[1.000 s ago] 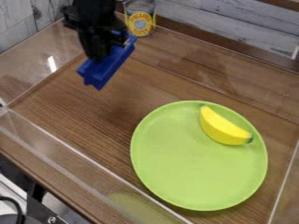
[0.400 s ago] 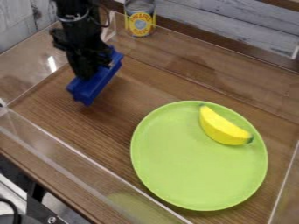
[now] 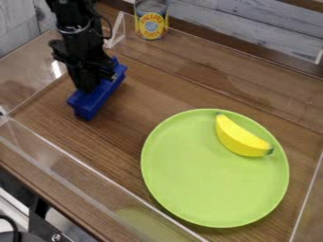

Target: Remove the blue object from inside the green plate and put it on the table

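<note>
Compared with the earlier frames, we see the claw (image 3: pixel 89 79) and the blue object (image 3: pixel 97 91) lower and further toward the left of the frame, the block now down at the table (image 3: pixel 190 90) instead of hanging above it.

Nearest to us, the clear acrylic wall (image 3: pixel 76 184) runs along the lower left edge. Behind it, in the lower right of the frame, lies the green plate (image 3: pixel 190 170), holding only a yellow banana-shaped piece (image 3: pixel 243 136) near its upper right rim; the blue object is no longer in it.

Further back, at the middle left, the black claw points straight down and is closed on the blue object, which slants from upper right to lower left, well apart from the plate. We judge that its lower end touches the wood, though we cannot confirm contact.

At the far edge, top centre, stands a small jar with a yellow label (image 3: pixel 151 25).

We judge the step in hand to be the set-down. The next move calls for opening the claw once the block rests on the table, then lifting clear without dragging it.

Hidden: the claw's fingertips merge with the dark block, and the arm is cut off at the top edge.
</note>
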Action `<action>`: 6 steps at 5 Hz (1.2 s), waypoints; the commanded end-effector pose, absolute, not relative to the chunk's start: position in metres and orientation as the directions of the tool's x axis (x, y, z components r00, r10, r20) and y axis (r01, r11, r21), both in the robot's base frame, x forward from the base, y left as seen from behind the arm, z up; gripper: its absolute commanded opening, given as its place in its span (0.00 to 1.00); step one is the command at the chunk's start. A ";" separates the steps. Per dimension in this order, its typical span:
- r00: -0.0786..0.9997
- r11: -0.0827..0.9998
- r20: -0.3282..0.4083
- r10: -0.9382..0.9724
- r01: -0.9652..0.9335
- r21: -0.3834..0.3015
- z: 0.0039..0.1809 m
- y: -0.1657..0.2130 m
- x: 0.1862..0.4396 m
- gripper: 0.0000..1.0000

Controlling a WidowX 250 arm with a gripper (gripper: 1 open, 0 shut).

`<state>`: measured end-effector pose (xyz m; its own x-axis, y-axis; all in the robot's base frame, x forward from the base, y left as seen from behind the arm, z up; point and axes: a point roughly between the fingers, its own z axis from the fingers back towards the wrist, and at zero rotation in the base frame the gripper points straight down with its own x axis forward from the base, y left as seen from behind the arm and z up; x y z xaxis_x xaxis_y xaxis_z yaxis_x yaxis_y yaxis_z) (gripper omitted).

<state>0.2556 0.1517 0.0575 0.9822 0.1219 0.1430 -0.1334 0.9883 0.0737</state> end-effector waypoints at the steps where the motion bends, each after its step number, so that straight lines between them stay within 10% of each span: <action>1: 0.978 0.986 0.164 0.130 -0.145 0.084 0.061 0.157 0.257 1.00; 2: 0.978 0.986 0.159 0.132 -0.146 0.079 0.058 0.157 0.259 1.00; 3: 0.978 0.986 0.159 0.138 -0.150 0.069 0.059 0.154 0.258 0.00; 4: 0.977 0.986 0.158 0.144 -0.155 0.059 0.060 0.151 0.259 0.00; 5: 0.977 0.986 0.155 0.147 -0.157 0.055 0.059 0.151 0.260 1.00; 6: 0.976 0.986 0.153 0.154 -0.163 0.046 0.060 0.149 0.262 1.00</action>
<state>0.2545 0.1455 0.0486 0.9805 0.1608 0.1132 -0.1651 0.9858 0.0297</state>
